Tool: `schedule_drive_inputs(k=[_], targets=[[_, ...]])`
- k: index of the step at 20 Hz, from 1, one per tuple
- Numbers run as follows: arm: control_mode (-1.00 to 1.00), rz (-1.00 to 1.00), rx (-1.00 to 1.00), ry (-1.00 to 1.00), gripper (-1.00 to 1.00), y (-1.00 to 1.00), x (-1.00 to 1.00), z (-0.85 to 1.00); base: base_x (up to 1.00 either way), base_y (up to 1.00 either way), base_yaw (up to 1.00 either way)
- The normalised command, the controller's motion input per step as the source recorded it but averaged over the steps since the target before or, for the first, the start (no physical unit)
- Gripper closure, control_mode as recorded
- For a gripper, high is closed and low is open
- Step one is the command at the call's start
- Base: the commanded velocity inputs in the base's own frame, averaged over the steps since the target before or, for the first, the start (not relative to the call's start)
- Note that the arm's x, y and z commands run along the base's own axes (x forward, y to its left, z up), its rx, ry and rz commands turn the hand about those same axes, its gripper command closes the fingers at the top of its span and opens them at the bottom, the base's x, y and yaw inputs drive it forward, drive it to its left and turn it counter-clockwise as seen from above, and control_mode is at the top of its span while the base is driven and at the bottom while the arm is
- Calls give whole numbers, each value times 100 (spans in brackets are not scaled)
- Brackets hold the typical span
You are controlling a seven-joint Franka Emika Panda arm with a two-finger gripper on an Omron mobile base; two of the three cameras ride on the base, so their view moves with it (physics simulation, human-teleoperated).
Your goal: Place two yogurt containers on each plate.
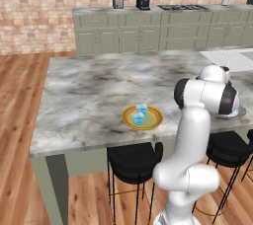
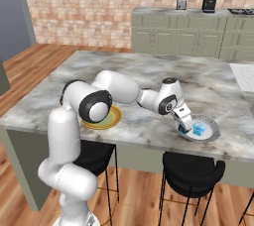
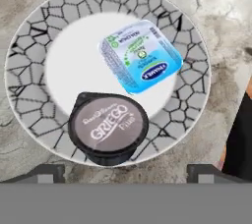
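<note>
Gripper [image 2: 186, 130] over the grey plate [image 2: 211, 133], fingers spread and holding nothing.
Two cups lie on that plate at centre frame: a blue one [image 3: 140, 57] and a dark-lidded one [image 3: 108, 127]; two more cups [image 1: 140, 112] sit on the yellow plate [image 1: 154, 122].

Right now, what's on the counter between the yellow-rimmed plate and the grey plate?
Nothing on the marble: in the right base view the stretch from the yellow-rimmed plate to the grey plate is bare counter; the arm's forearm passes above it.
</note>
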Motion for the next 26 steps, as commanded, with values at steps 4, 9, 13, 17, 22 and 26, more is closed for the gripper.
schedule_drive_inputs(k=[4,9,13,17,22,26], targets=[[-100,-11,0,0,-100,12,-20,46,0,0,0],[-100,-5,0,0,-100,42,-60,51,0,0,0],[-100,10,2,-6,-100,79,-91,67,0,0,0],[-100,28,0,0,-100,93,-74,100,0,0,0],[-100,40,-8,0,-100,87,-78,84,0,0,0],[-100,40,0,0,-100,100,-75,68,0,0,0]])
